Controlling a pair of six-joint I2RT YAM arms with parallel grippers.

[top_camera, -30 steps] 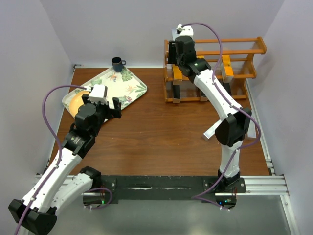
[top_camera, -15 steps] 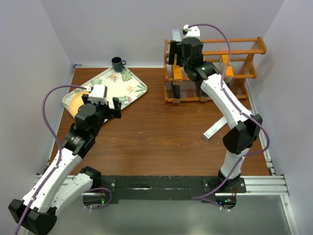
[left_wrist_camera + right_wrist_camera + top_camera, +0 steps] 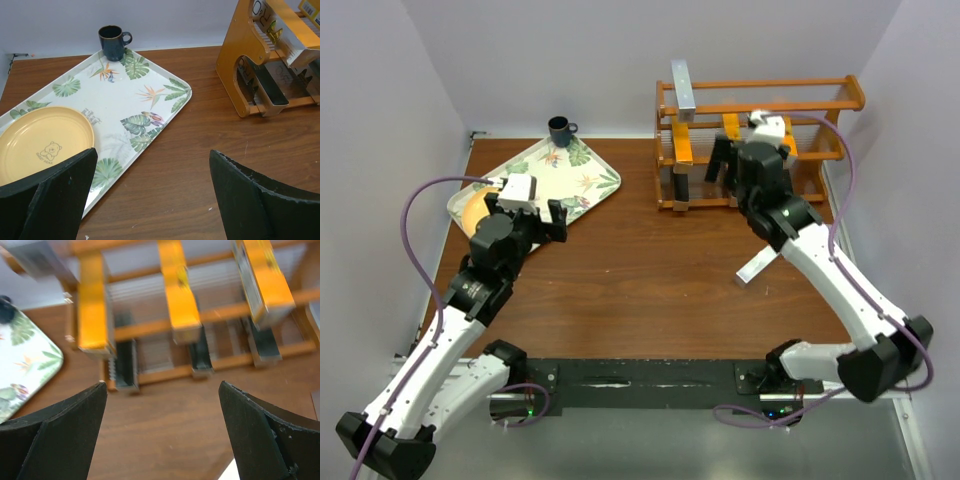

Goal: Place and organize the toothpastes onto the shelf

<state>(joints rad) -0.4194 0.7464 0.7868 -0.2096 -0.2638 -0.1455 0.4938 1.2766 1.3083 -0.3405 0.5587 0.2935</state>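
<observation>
Shelf (image 3: pixel 145 330) just beyond right end effector (image 3: pixel 161 405)

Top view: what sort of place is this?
Likely a robot test booth, not a home: a table boxed in by plain white walls, a left arm and right arm bolted to a rail, and staged props like the shelf of toothpastes.

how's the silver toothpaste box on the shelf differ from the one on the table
The shelved silver box sits on the shelf's top tier, left end, pointing front to back. The loose silver box lies flat on the table, diagonal, not yet placed. Both are slim and silver-grey.
</observation>
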